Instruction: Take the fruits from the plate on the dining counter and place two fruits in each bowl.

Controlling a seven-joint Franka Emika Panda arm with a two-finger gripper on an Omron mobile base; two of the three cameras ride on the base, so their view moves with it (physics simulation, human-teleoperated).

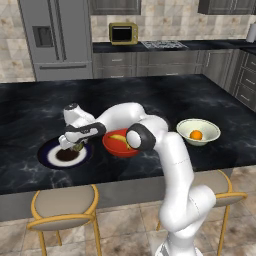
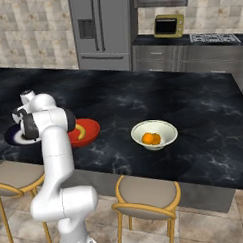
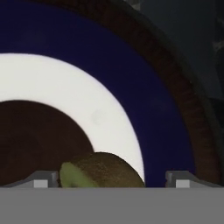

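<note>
Hovering wide-spread pincer [image 3: 111, 180] straddling olive-green kiwi [image 3: 101, 170] on blue-rimmed plate [image 3: 144, 100], nothing gripped, beside red bowl [image 1: 114, 146].

Grey fridge [image 1: 55, 37] at back left wall. Yellow microwave [image 1: 123, 33] on dark-topped cabinets [image 1: 150, 62], cooktop [image 1: 164, 45] just beside. Two gold-framed stools [image 1: 64, 207] on tiled floor [image 1: 125, 227].

base views: behind arm, share dining counter [image 1: 30, 107] | hand view: close over plate [image 3: 144, 100]
</note>
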